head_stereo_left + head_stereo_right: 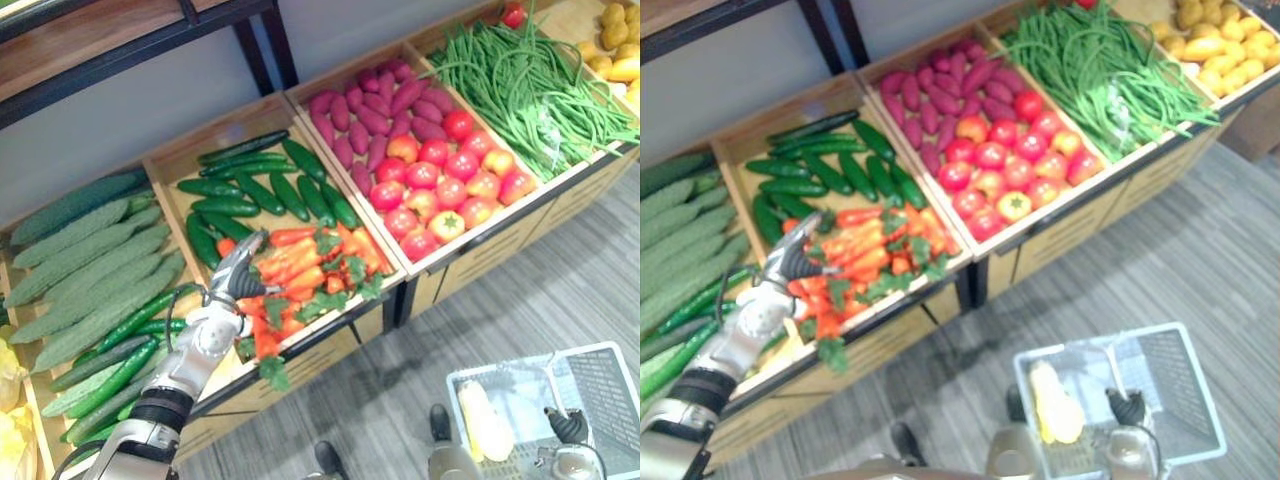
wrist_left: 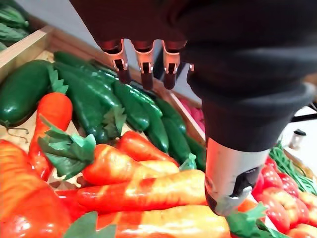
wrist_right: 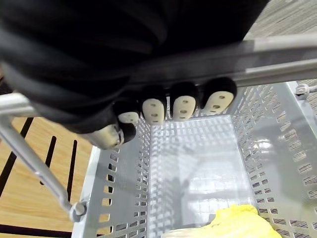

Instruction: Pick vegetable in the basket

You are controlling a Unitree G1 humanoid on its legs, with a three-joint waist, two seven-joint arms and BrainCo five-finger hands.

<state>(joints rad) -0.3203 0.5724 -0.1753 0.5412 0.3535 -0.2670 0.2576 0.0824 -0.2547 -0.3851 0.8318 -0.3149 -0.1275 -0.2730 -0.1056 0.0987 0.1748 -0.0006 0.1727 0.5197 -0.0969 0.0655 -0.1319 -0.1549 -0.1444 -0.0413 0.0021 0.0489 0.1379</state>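
One basket [image 1: 615,385] with one napa cabbage [image 1: 484,420] inside

Orange carrots [image 1: 300,262] with green leaves lie beside dark green cucumbers [image 1: 262,185]. The tomatoes [image 1: 440,185] are red, the sweet potatoes [image 1: 375,110] purple. The grey basket [image 1: 605,385] is dotted with holes; its napa cabbage is pale yellow.

Grey basket [image 1: 530,360] cut off at the lower right edge, the yellow vegetable [image 3: 242,223] inside it fully in frame
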